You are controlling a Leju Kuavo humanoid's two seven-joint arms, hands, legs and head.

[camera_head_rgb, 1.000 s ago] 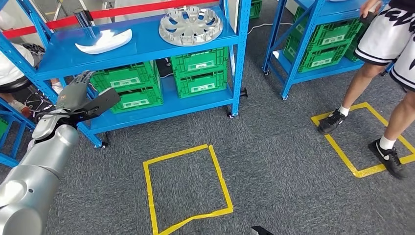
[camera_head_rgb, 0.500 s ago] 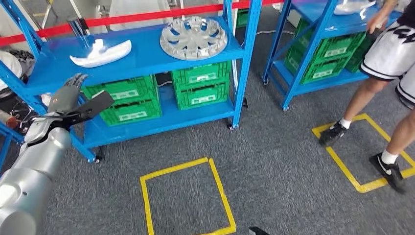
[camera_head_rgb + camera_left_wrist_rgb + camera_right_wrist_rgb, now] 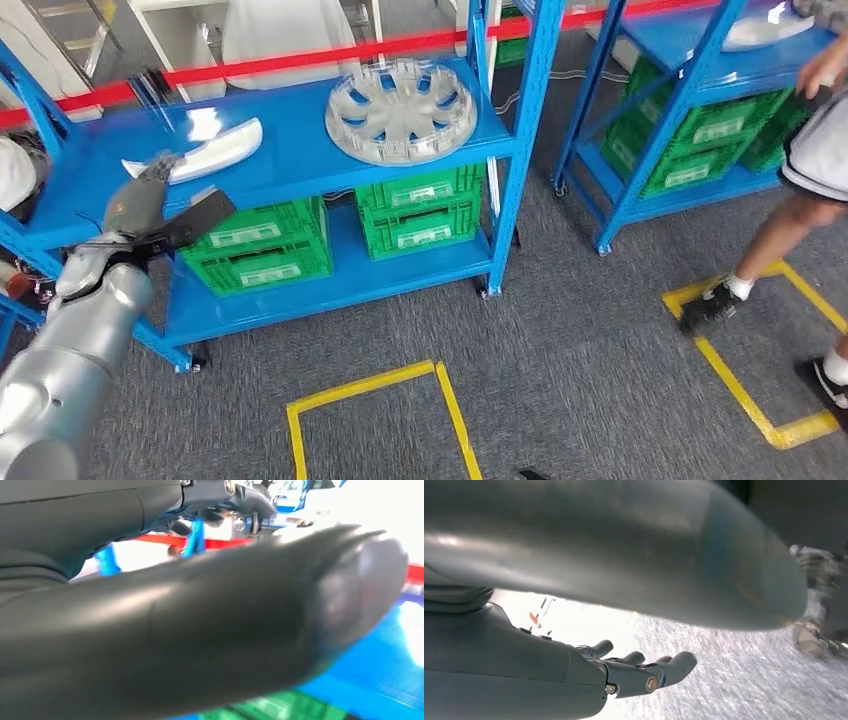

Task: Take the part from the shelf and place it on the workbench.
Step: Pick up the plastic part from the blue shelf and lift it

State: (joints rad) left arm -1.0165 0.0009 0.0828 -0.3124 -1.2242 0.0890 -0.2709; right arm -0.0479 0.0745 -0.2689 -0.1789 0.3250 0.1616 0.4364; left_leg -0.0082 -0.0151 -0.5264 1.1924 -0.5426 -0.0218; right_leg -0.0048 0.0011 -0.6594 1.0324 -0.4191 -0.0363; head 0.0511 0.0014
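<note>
Progress: early, nothing picked yet. Our left hand (image 3: 150,212) is raised in front of the blue shelf (image 3: 300,150), fingers (image 3: 150,175) spread and thumb out wide, holding nothing. Just beyond the fingertips, on the top shelf board, lies the white curved part (image 3: 200,155), not touched as far as we can tell. The silver wheel cover (image 3: 400,97) sits well off to the thumb side on the same board; which of the two is the target we can't say, the white one is nearer. Right hand (image 3: 644,672) hangs over the carpet with fingers loosely extended, empty. Green bins (image 3: 258,250) sit below the left hand. Still to do: reach, grasp, lift, carry and set it on the surface.
</note>
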